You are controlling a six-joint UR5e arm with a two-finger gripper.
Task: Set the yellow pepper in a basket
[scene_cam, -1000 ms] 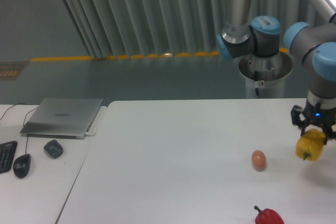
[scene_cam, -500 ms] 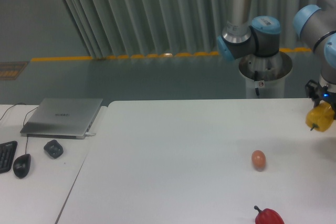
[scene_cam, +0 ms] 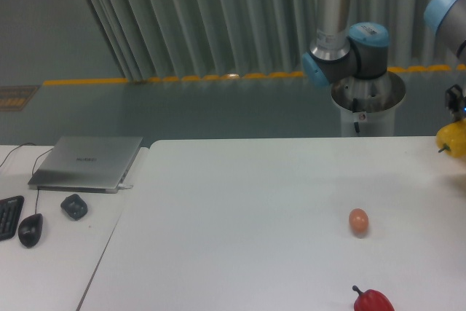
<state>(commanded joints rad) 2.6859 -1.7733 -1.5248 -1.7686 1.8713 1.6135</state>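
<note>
Over at the far right edge of the view, the gripper [scene_cam: 457, 118] is mostly cut off, but its dark fingers [scene_cam: 453, 97] are clamped on the yellow pepper [scene_cam: 453, 140], which hangs in the air above the right end of the counter [scene_cam: 240, 216], its short stem poking out to the left. Only part of the pepper shows; the rest runs out of view. The arm [scene_cam: 346, 41] rises behind the counter from a round grey pedestal [scene_cam: 368, 103], with blue-capped joints, one more of them showing at the top right corner. Lower down on the white counter a small brownish egg [scene_cam: 358, 221] lies by itself, well apart from the pepper, and a red pepper [scene_cam: 372, 301] with a dark stem sits at the bottom edge, near the egg but not touching it. On a separate desk [scene_cam: 51, 253] to the left there is a closed silver laptop [scene_cam: 87, 162], a small dark object [scene_cam: 74, 206] just in front of it, a black mouse [scene_cam: 30, 230] on its cable, and the corner of a keyboard [scene_cam: 7, 216]. I can see no basket anywhere from here.
</note>
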